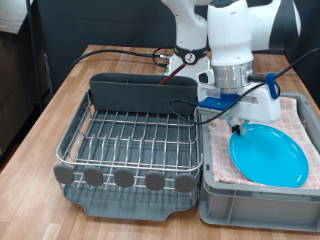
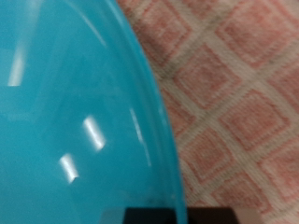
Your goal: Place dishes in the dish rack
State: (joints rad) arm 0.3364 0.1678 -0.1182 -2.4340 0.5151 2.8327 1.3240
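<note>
On the wooden table (image 1: 60,100), listed by size:

- Dish rack (image 1: 130,140): silver wire grid in a dark tray, on the exterior view's left. No dishes show on the grid.
- Utensil bin (image 1: 140,92): tall dark bin along the rack's far side; a red-brown handle sticks out of it.
- Grey crate (image 1: 255,200): just beside the rack, on the exterior view's right, lined with the pink checked cloth (image 2: 243,84).
- Robot arm (image 1: 235,40): white, reaching down over the crate.
- Blue plate (image 1: 268,155): round, bright blue, lying on the cloth inside the crate with its near edge toward the crate's front wall. The wrist view shows its glossy rim against the cloth.
- Gripper (image 1: 238,125): low over the plate's far-left edge, at the rim. The fingers are closed, with the plate's rim pinched between them. Only a dark sliver of it shows in the wrist view.
- Cables (image 1: 130,52): dark leads trailing over the table behind the rack.
- Mug and spoon: not in view.

Risks, as judged:
- The plate is thin, flat and slick; a grasp on the rim alone could slip or tilt.
- The soft cloth may give or bunch under a finger.
- The crate wall and the rack's raised rim stand between plate and grid; a low carry could strike them.
</note>
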